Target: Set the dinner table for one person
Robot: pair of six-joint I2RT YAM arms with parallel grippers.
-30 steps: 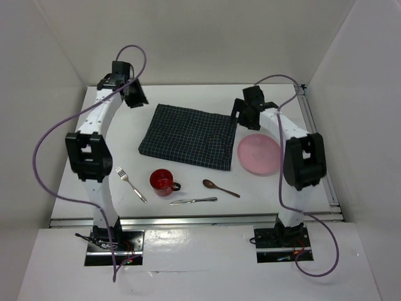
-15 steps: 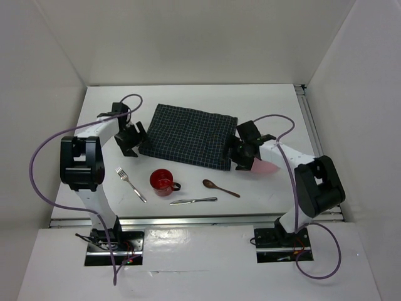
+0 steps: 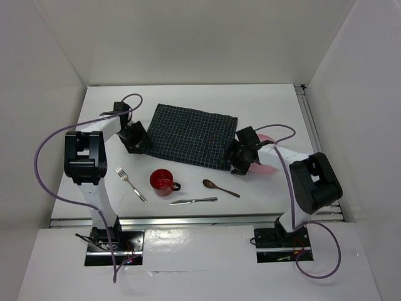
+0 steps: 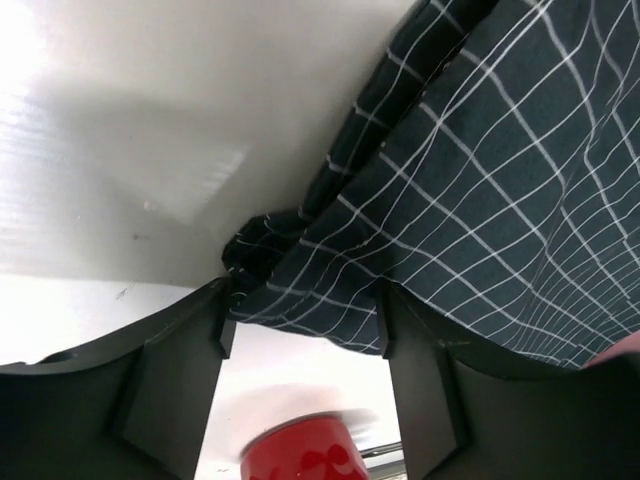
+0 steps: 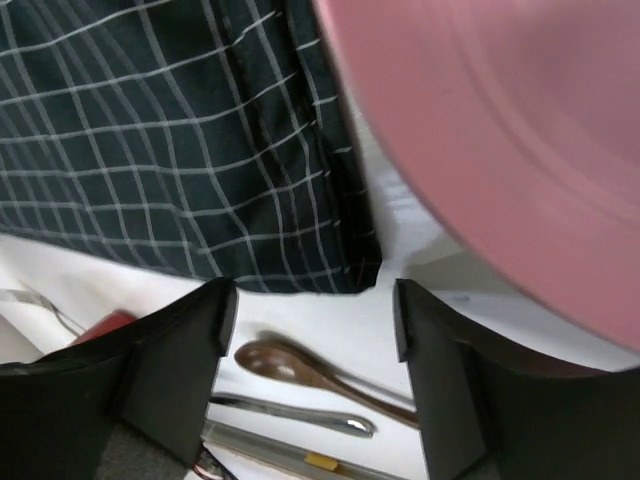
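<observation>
Left gripper (image 4: 305, 320) is open, jaws straddling the near-left corner of the dark navy checked cloth mat (image 3: 188, 135). The right gripper (image 5: 310, 300) is open too, poised at its near-right corner, beside the round pink plate (image 5: 500, 150). The large matte white dinner table (image 3: 188, 94) lies under everything. We read this as step 1, placing the mat. Next we need both jaws closed on the 2 corners, then an even pull.

The white surface (image 3: 263, 100) is a large, flat, matte rectangle lying level, its long sides running left to right. It fills the floor of the pale-walled enclosure and reaches the far wall. A metal rail seems to border its right and near edges.
</observation>
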